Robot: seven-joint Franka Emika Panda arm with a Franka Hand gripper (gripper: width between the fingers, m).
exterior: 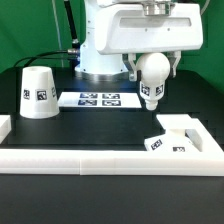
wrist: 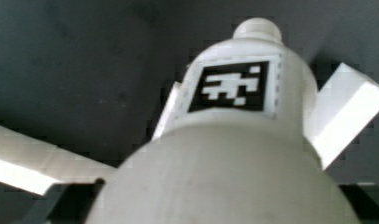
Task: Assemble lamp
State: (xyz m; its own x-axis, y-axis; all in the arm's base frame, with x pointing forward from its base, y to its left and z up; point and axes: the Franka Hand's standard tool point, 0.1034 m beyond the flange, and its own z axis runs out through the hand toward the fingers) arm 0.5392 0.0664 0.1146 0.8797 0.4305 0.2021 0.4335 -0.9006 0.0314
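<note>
My gripper [exterior: 152,68] is shut on the white ball bulb [exterior: 152,76] and holds it in the air, stem down, above and to the exterior view's left of the blocky lamp base [exterior: 176,137]. In the wrist view the bulb [wrist: 221,140] fills the frame with its tag facing the camera, and the base [wrist: 355,100] shows behind it. The dark fingers [wrist: 58,200] press on the bulb's sides. The tapered shade [exterior: 38,93] stands on the table at the exterior view's left, mouth down.
The marker board [exterior: 98,99] lies flat at the back middle. A long white rail border [exterior: 90,160] runs along the front and both sides of the black table. The robot's white body [exterior: 105,45] stands behind the board.
</note>
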